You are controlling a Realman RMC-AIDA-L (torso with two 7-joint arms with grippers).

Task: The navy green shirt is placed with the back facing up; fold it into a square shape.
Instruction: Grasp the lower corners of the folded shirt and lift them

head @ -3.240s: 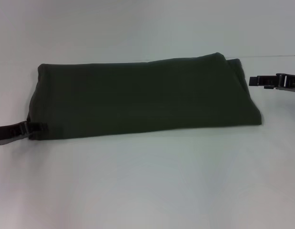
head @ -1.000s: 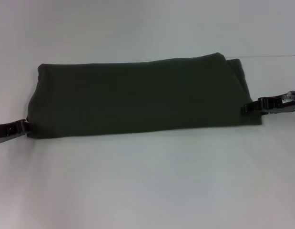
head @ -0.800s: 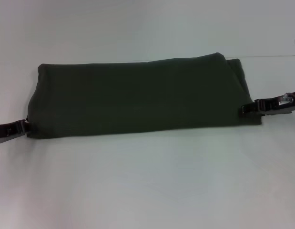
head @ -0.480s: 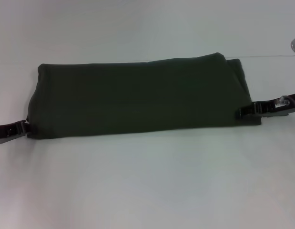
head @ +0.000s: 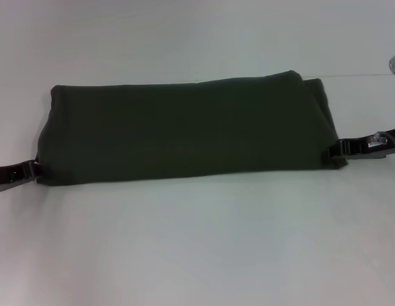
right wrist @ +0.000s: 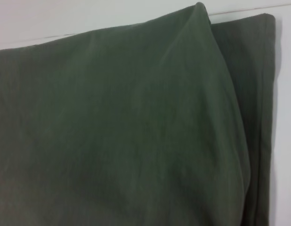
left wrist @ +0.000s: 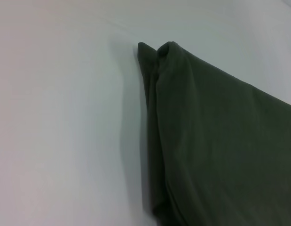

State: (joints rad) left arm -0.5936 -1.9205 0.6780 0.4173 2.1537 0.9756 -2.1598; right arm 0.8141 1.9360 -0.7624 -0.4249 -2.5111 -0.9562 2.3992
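Across a pale, smooth table (head: 197,242) lies the navy green shirt (head: 184,131), soft matte fabric folded into a long band; the left gripper (head: 35,171) meets its near-left corner, the right gripper (head: 330,152) its near-right corner; whether either clamps the cloth cannot be told.

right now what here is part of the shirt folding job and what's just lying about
Part of the job:
- navy green shirt, already folded into a long band
- left end effector, at the shirt's near left corner
- right end effector, at the shirt's near right corner

Just lying about:
- nothing loose; only the white table under the shirt
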